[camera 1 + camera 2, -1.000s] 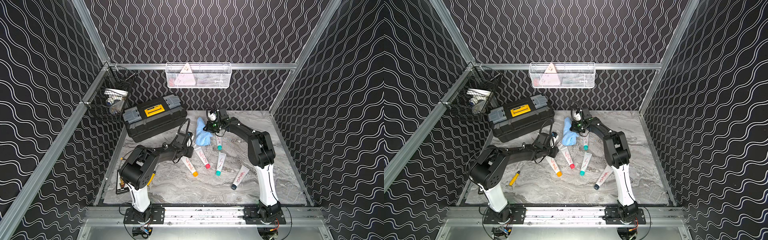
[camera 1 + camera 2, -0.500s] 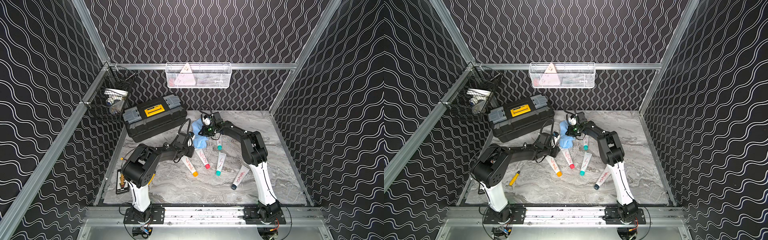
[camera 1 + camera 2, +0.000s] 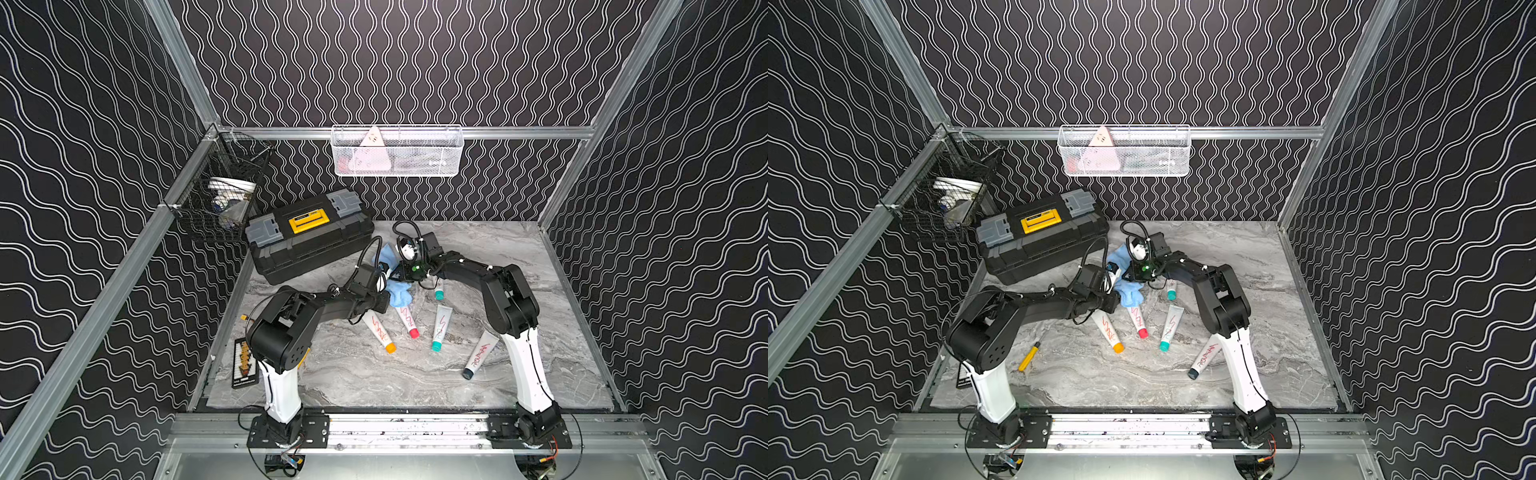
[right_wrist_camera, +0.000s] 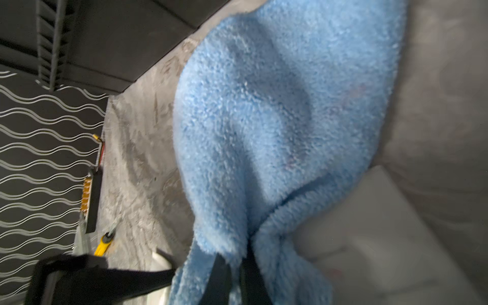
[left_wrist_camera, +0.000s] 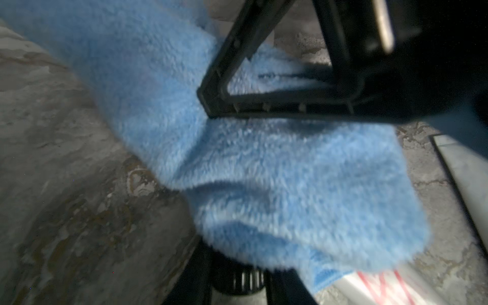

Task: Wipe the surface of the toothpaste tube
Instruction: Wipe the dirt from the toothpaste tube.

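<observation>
Both arms reach low toward worktop (image 3: 374, 382) centre: right pincer (image 4: 235, 254) clenched on blue cloth (image 3: 401, 296); left pincer (image 3: 390, 291) grasps toothpaste tube (image 5: 237, 281), mostly cloth-covered.

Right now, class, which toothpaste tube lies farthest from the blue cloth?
The dark-capped tube, alone beside the right arm. The orange-capped tube, red-capped tube and both teal-capped tubes lie nearer the blue cloth.

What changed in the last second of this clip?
The right gripper, shut on the blue cloth, dragged it forward and over the toothpaste tube pinched in the left gripper. Nothing was grasped or released. The left gripper and the loose tubes stayed put.
</observation>
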